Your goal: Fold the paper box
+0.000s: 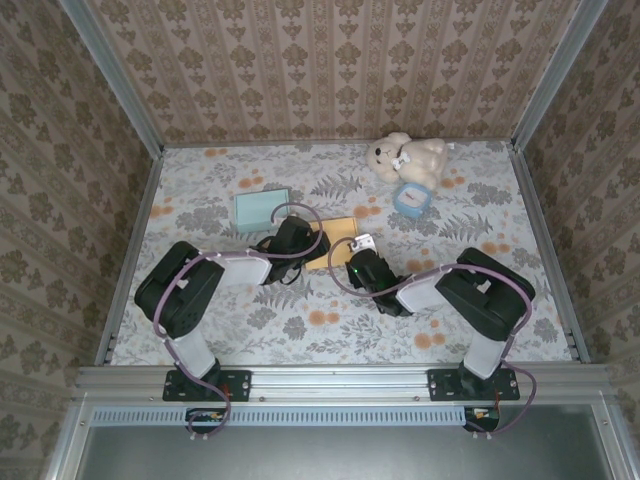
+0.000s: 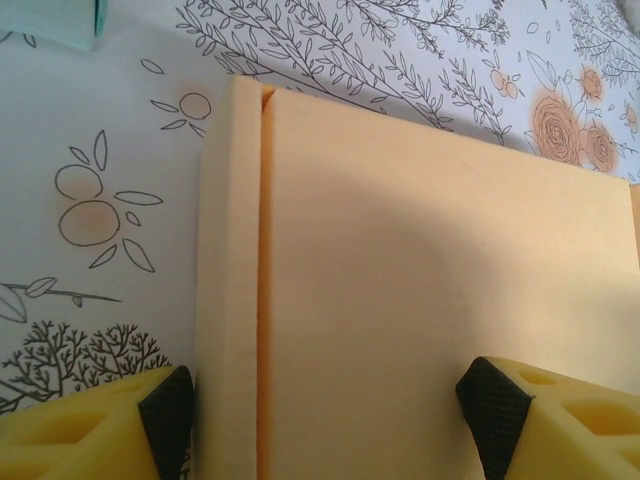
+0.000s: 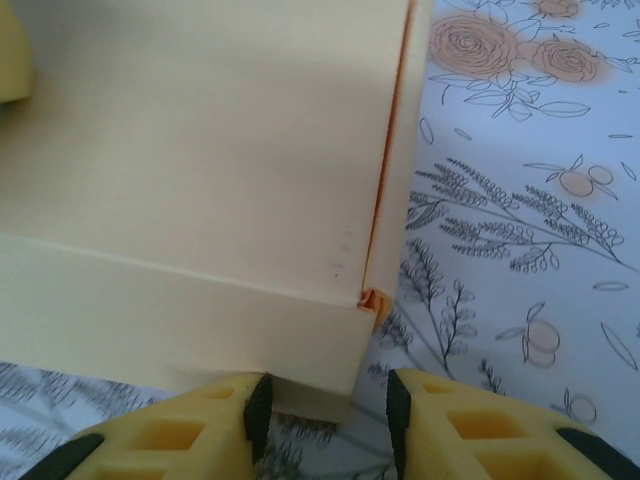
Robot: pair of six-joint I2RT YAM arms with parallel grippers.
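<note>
My left end effector [image 2: 330, 410] gapes wide, straddling the paper box [image 2: 420, 250] edge; my right end effector [image 3: 326, 402] sits narrow, loosely flanking its corner.

Overhead, you see little of the paper box [image 1: 342, 230]. The left arm [image 1: 290, 240] and right arm [image 1: 372, 270] cover most of it, leaving a yellow patch at centre frame, and neither set of jaws can be made out. The blue object [image 1: 411, 199] at upper right is too small to identify.

In the left wrist view, the box runs off the right and bottom edges. A teal item [image 2: 50, 20] is cut off at the upper left corner.

In the right wrist view, the box runs off the top and left edges. A blurred yellow shape [image 3: 12, 55] at upper left cannot be identified.
</note>
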